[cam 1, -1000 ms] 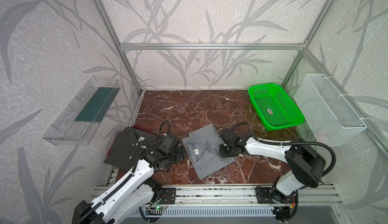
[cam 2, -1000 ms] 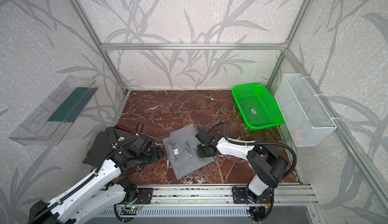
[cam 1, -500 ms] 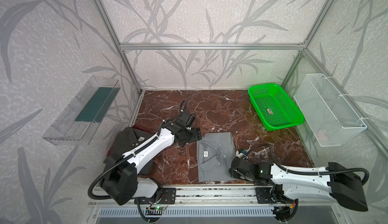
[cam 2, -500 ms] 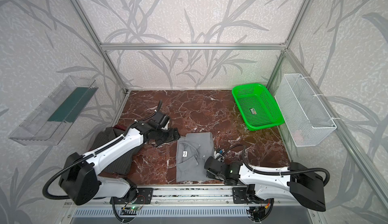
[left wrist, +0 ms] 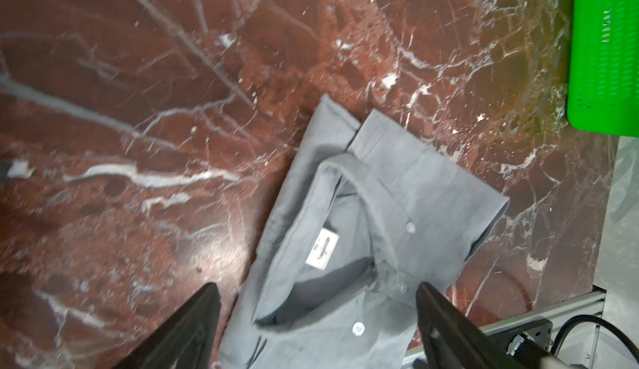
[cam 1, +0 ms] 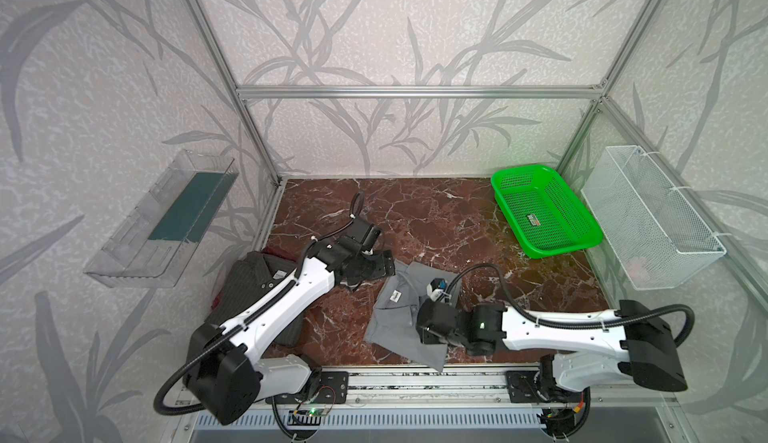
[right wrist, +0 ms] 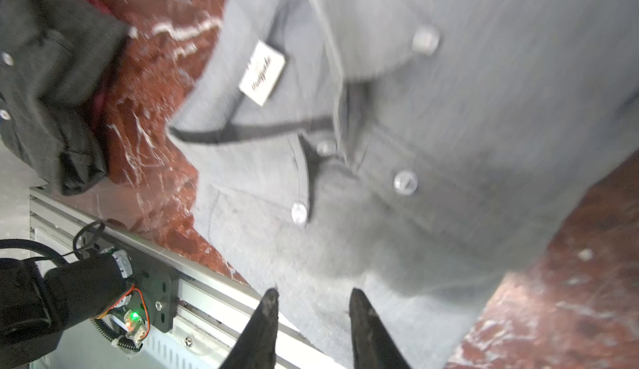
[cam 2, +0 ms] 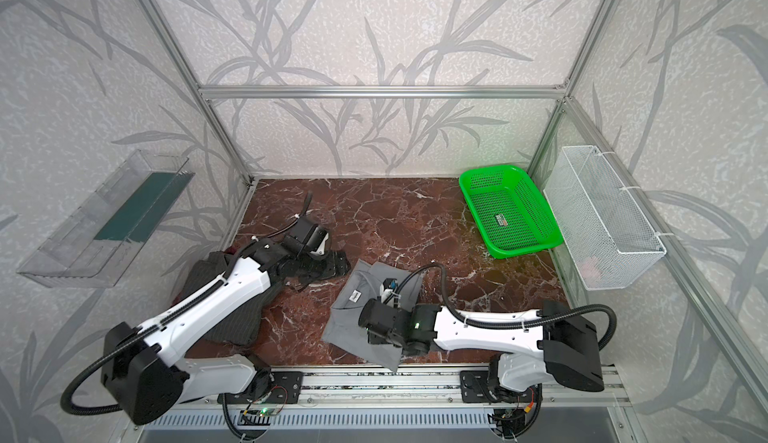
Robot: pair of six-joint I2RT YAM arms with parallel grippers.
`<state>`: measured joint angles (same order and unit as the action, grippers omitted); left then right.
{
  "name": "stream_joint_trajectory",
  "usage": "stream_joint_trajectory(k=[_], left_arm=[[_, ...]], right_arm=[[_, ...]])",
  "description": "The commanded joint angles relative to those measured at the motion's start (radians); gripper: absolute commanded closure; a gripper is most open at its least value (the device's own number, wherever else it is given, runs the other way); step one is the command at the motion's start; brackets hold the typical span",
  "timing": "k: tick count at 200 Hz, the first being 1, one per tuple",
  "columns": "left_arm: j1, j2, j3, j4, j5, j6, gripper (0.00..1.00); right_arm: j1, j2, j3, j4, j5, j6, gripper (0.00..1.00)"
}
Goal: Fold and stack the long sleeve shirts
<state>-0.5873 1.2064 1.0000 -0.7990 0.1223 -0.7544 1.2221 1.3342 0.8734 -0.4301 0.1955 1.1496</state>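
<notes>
basket (cam 1: 557, 247): only a label (cam 1: 533, 220) inside, far from grey shirt (cam 1: 386, 320) | left claw (left wrist: 315, 286): wide, empty, beside it | right claw (right wrist: 313, 293): part open, empty, over it

Table (cam 1: 436, 220) bare mid-back; green basket (cam 1: 552, 200) far-right, grey shirt (cam 1: 392, 318) front.

- The left arm (cam 1: 286, 304) and right arm (cam 1: 557, 328) have glossy white link shells with black joint housings.
- A black ribbed cable (cam 1: 486, 268) runs along each arm, held by white ties.
- The left tool (left wrist: 315, 286) and right tool (right wrist: 313, 291) have black tapered fingers.
- A small green light (cam 1: 482, 324) glows on the right arm's black wrist.
</notes>
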Motion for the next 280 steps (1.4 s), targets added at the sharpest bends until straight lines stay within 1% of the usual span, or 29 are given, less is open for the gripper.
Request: stream_joint_trajectory(k=[1, 4, 7, 15, 22, 31, 43, 64, 88, 94, 110, 132, 153, 176, 193, 203, 231, 244, 250, 260, 269, 280], left_arm=[[-0.081, -0.108, -0.104, -0.07, -0.067, -0.121, 0.11], [-0.097, -0.12, -0.116, -0.068, -0.074, -0.136, 0.11], [-0.11, -0.134, -0.127, -0.068, -0.081, -0.15, 0.11], [-0.145, -0.163, -0.151, -0.071, -0.095, -0.181, 0.11], [-0.168, -0.186, -0.174, -0.067, -0.095, -0.206, 0.11], [-0.196, -0.212, -0.2, -0.065, -0.096, -0.238, 0.12], [-0.237, -0.244, -0.231, -0.071, -0.119, -0.279, 0.12], [-0.29, -0.277, -0.285, -0.059, -0.127, -0.343, 0.13], [-0.339, -0.282, -0.371, 0.018, -0.105, -0.407, 0.14], [-0.349, -0.276, -0.386, 0.026, -0.107, -0.417, 0.14], [-0.364, -0.257, -0.415, 0.052, -0.101, -0.426, 0.14], [-0.365, -0.236, -0.432, 0.063, -0.111, -0.418, 0.14], [-0.364, -0.205, -0.431, 0.083, -0.123, -0.4, 0.13], [-0.357, -0.162, -0.405, 0.108, -0.158, -0.36, 0.13], [-0.319, -0.125, -0.35, 0.094, -0.167, -0.29, 0.13], [-0.284, -0.1, -0.316, 0.087, -0.153, -0.246, 0.13], [-0.176, -0.055, -0.239, 0.093, -0.085, -0.133, 0.13], [-0.152, -0.044, -0.201, 0.083, -0.076, -0.09, 0.13], [-0.145, -0.041, -0.184, 0.077, -0.074, -0.072, 0.12], [-0.141, -0.035, -0.16, 0.057, -0.068, -0.049, 0.12], [-0.14, -0.031, -0.146, 0.038, -0.051, -0.039, 0.1], [-0.142, -0.032, -0.15, 0.021, -0.023, -0.035, 0.09]], right_arm=[[-0.168, -0.07, -0.017, -0.106, -0.092, -0.219, 0.71], [-0.188, -0.072, -0.02, -0.098, -0.118, -0.23, 0.72], [-0.233, -0.075, -0.023, -0.09, -0.138, -0.248, 0.73], [-0.291, -0.069, -0.019, -0.086, -0.171, -0.289, 0.74], [-0.338, -0.059, -0.005, -0.103, -0.187, -0.318, 0.78], [-0.371, -0.04, 0.017, -0.118, -0.181, -0.365, 0.82], [-0.401, -0.004, 0.037, -0.125, -0.165, -0.405, 0.82], [-0.466, 0.102, 0.054, -0.106, -0.235, -0.453, 0.83], [-0.502, 0.231, 0.086, -0.092, -0.286, -0.479, 0.88], [-0.504, 0.25, 0.09, -0.087, -0.278, -0.485, 0.89], [-0.508, 0.281, 0.078, -0.079, -0.198, -0.476, 0.89], [-0.528, 0.317, 0.048, -0.07, -0.212, -0.454, 0.9], [-0.536, 0.284, -0.022, -0.07, -0.179, -0.388, 0.91], [-0.564, 0.17, -0.152, -0.026, -0.18, -0.293, 0.93], [-0.602, 0.074, -0.241, -0.024, -0.2, -0.236, 0.96], [-0.613, 0.006, -0.293, -0.037, -0.196, -0.195, 0.97], [-0.606, -0.188, -0.422, -0.02, -0.235, -0.125, 0.97], [-0.567, -0.255, -0.456, -0.021, -0.239, -0.071, 0.97], [-0.516, -0.277, -0.461, -0.026, -0.217, -0.033, 0.97], [-0.395, -0.291, -0.462, -0.014, -0.165, 0.036, 0.94], [-0.304, -0.278, -0.444, -0.009, -0.131, 0.093, 0.91], [-0.217, -0.244, -0.404, -0.014, -0.1, 0.132, 0.86]])
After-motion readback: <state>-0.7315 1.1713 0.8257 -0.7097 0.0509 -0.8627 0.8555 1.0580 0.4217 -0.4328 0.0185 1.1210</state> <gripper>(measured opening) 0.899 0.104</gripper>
